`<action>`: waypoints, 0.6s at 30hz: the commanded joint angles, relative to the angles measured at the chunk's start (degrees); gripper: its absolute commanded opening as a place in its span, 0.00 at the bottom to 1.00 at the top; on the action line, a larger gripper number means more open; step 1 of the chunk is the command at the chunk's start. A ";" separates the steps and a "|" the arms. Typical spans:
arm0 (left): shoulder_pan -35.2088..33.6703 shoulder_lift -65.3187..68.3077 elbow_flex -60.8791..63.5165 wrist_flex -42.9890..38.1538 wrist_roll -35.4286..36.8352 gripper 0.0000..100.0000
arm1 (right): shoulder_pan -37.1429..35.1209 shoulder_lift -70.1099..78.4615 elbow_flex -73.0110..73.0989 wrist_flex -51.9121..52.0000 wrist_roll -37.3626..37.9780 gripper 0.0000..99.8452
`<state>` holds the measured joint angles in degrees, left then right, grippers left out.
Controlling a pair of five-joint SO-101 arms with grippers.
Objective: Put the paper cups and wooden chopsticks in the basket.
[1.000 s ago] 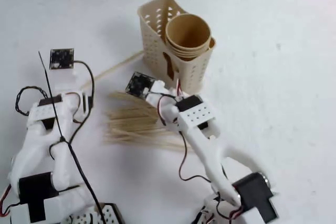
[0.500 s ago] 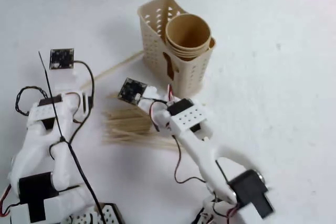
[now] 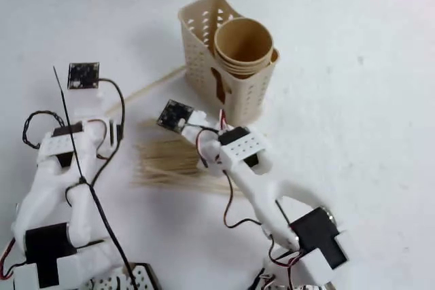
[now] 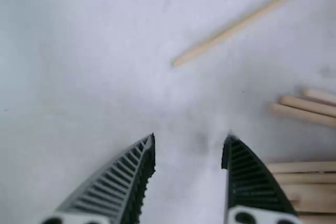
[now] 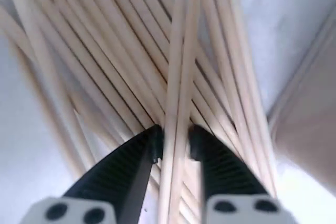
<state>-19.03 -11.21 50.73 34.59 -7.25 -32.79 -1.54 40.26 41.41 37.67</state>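
Note:
A beige slotted basket (image 3: 204, 45) stands at the back of the table with stacked paper cups (image 3: 243, 44) inside it. A heap of wooden chopsticks (image 3: 170, 157) lies in front of the basket, and one stray chopstick (image 3: 146, 89) lies to its left. My right gripper (image 5: 174, 134) is down on the heap, shut on two chopsticks (image 5: 178, 77) that run between its fingers. My left gripper (image 4: 190, 140) hangs open just above bare table, with the stray chopstick (image 4: 252, 17) beyond it and the ends of the heap (image 4: 307, 108) beside it.
The white table (image 3: 353, 100) has free room to the right of the basket. In the right wrist view the basket wall (image 5: 310, 124) stands close beside the heap. Loose black cables (image 3: 75, 154) trail over the left arm.
The right arm has shifted a little to the left over the chopstick heap. The left arm has barely moved.

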 commanded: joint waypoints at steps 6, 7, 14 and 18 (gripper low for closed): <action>0.66 -0.13 -2.20 -0.09 0.18 0.21 | 2.51 -0.84 -1.76 -0.66 -0.62 0.02; 0.66 -0.13 -2.20 -0.09 0.18 0.21 | 2.95 -0.92 -1.85 -0.66 -0.53 0.02; 0.66 -0.13 -2.20 -0.09 0.09 0.21 | 3.56 -10.77 -0.79 1.19 -0.88 0.02; 0.66 -0.13 -2.20 -0.18 0.09 0.21 | 3.03 -17.45 0.97 2.95 -0.88 0.02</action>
<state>-19.03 -11.21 50.73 34.59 -7.25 -29.89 -12.88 41.23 43.34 37.23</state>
